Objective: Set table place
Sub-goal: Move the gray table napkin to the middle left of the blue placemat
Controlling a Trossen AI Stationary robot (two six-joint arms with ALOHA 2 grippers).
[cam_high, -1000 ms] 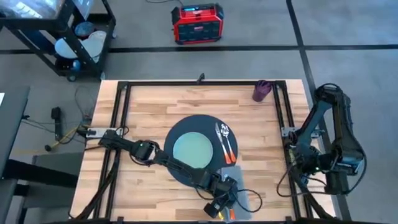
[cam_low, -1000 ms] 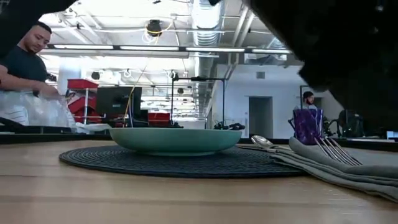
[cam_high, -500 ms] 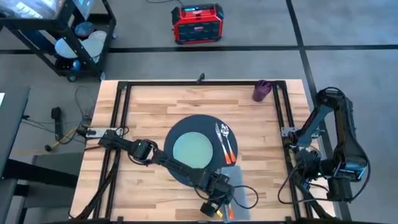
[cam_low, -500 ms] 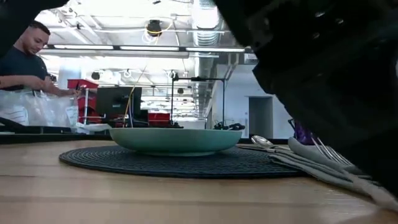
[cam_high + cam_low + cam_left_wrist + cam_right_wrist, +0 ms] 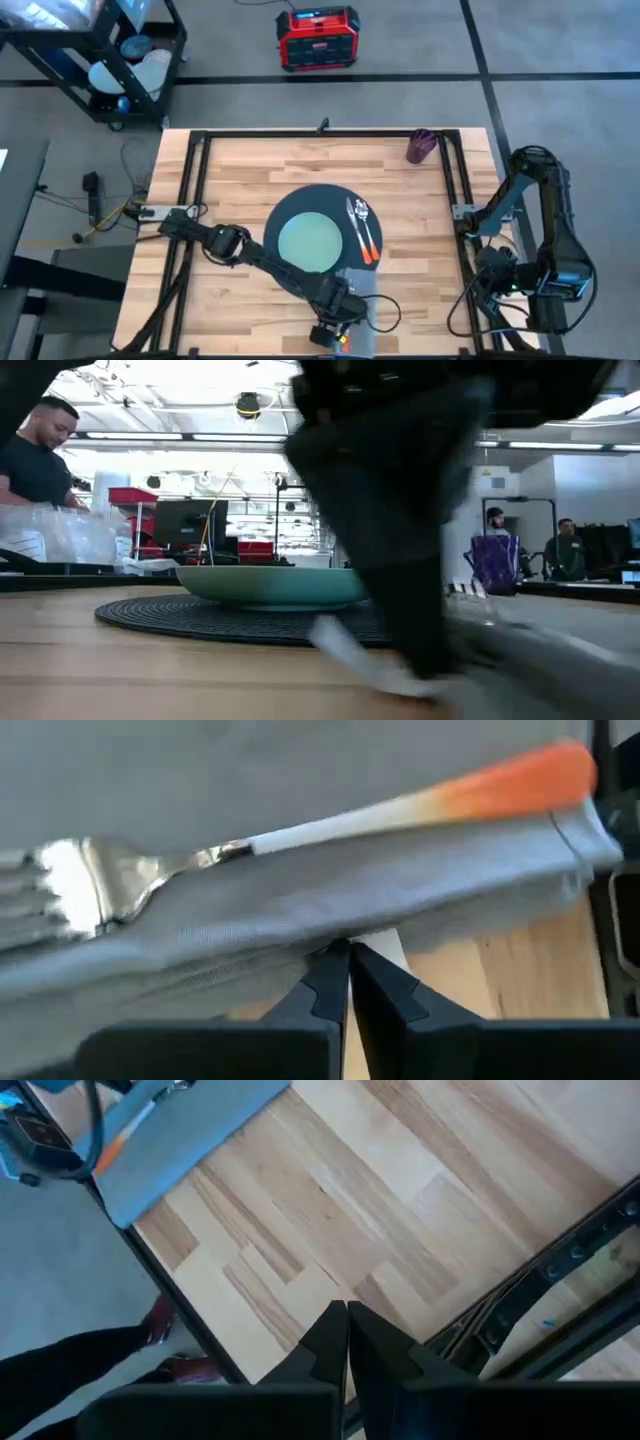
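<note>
Bare wooden surface point(image 5: 240, 170) lies open behind and left of the round dark placemat point(image 5: 290, 210). The near right part is crowded: the left claw point(image 5: 330, 335) sits low over a grey napkin point(image 5: 362, 300), with cutlery point(image 5: 362, 228) on the placemat's right. A purple cup point(image 5: 420, 146) blocks the far right corner.

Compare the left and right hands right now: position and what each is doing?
The left hand is at the table's near edge, shut on the grey napkin carrying a fork. The right hand is off at the table's right side, shut on nothing. Both are closed.
</note>
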